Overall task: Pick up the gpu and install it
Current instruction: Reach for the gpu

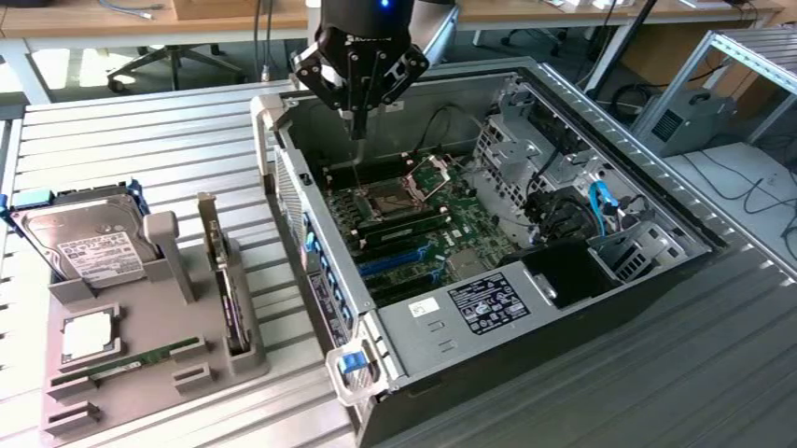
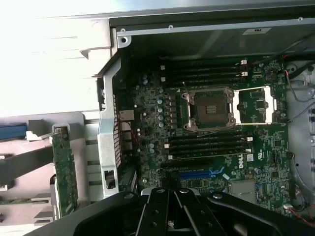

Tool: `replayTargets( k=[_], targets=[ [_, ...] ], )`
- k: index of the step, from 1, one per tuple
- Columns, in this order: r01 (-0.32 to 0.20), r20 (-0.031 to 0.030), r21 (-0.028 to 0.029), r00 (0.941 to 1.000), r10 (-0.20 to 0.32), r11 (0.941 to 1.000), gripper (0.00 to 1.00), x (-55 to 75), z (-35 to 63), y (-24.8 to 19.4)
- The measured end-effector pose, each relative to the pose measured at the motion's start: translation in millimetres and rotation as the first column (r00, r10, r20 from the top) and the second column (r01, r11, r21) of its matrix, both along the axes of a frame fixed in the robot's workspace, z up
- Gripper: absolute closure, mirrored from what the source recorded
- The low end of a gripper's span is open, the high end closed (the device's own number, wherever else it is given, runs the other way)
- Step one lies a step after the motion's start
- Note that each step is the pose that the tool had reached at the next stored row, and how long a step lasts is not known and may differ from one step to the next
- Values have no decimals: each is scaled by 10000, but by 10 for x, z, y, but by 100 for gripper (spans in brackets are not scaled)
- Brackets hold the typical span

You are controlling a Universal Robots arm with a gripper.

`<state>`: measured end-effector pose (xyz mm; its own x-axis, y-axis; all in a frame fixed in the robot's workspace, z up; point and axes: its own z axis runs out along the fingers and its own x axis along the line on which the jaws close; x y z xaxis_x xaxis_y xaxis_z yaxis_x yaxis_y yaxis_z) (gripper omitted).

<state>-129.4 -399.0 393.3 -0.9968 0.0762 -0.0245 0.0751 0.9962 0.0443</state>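
The gripper (image 1: 358, 126) hung pinched shut and empty over the open computer case (image 1: 412, 322). The gpu (image 1: 226, 280) stood on edge along the holder's (image 1: 144, 392) case-side edge. A skewed grasp could tip it or jam it in its slot.

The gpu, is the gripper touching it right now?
Apart. The exterior view shows the gripper above the open computer case, while the gpu stands on edge in the gray holder outside the case, on that view's left.
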Motion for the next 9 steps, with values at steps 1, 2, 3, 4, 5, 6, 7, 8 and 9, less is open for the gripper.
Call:
replayTargets(
  k=[1, 2, 3, 4, 5, 6, 7, 8, 9],
  targets=[
    [0, 0, 0, 10000, 0, 10000, 89, -3, 0, 0],
    [0, 0, 0, 10000, 0, 10000, 89, -6, 0, 0],
    [0, 0, 1, 10000, 0, 10000, 89, -10, 0, 0],
    [0, 0, 1, 10000, 0, 10000, 89, -13, 0, 0],
    [0, 0, 0, 10000, 0, 10000, 89, -16, 0, 0],
    [0, 0, 1, 10000, 0, 10000, 89, -21, 0, 0],
    [2, 0, 1, 10000, -2, 10000, 89, -27, 0, 0],
    [1, 0, 0, 10000, -1, 10000, 89, -30, 0, 0],
    [0, 0, 0, 10000, 0, 10000, 89, -32, 0, 0]
  ],
)
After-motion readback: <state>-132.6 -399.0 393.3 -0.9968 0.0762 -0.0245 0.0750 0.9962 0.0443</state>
